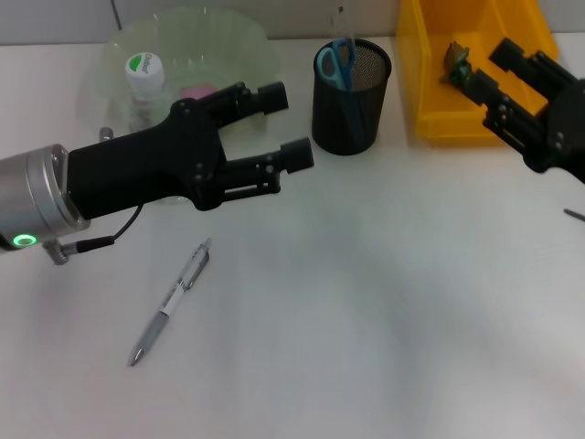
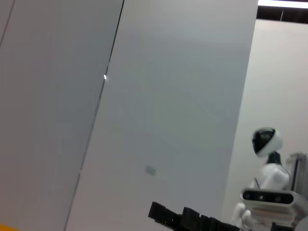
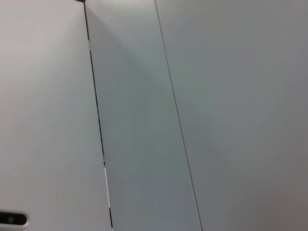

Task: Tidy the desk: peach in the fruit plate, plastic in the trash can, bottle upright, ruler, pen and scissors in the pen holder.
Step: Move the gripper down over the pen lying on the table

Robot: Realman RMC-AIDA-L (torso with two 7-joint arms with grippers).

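Observation:
A silver pen (image 1: 172,302) lies on the white desk at the front left. My left gripper (image 1: 285,123) is open and empty, hovering between the fruit plate and the black mesh pen holder (image 1: 352,101), well above and behind the pen. Blue-handled scissors (image 1: 335,62) stand in the holder, with a clear ruler (image 1: 343,20) faintly visible above them. The translucent green fruit plate (image 1: 228,41) holds something pink, partly hidden by my arm. A white-capped bottle (image 1: 144,75) stands upright by the plate. My right gripper (image 1: 480,64) is open over the yellow trash can (image 1: 430,101), next to a crumpled plastic piece (image 1: 454,57).
A small dark object (image 1: 574,215) lies at the desk's right edge. Both wrist views show mostly grey wall panels; the left wrist view also shows a white robot (image 2: 267,192) far off.

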